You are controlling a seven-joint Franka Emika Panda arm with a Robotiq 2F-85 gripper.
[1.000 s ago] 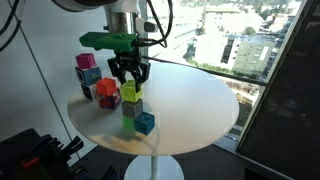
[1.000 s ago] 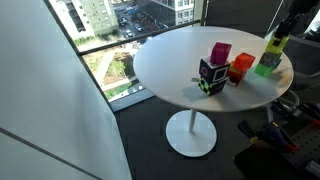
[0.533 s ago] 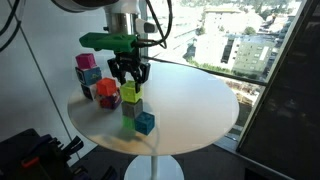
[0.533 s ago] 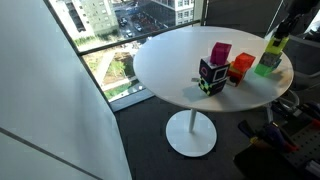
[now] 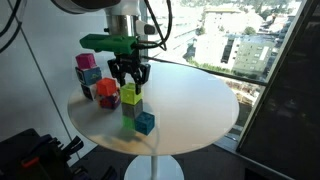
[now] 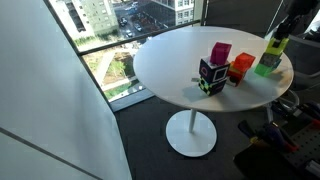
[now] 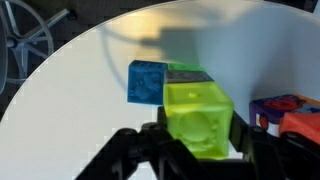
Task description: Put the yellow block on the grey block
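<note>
1. The hand (image 7: 198,140) reaches in from the bottom edge, its dark fingers (image 7: 150,138) close against both sides of the yellow block (image 7: 200,115); whether they grip it is unclear.
2. A thin strip of a darker block (image 7: 186,72) shows just behind the yellow one.
3. A blue cube (image 7: 147,82) sits beside that strip.
4. An orange-red cube (image 7: 302,122) lies at the right edge.
5. The blue cube rests on a round white worktop (image 7: 80,110).
</note>
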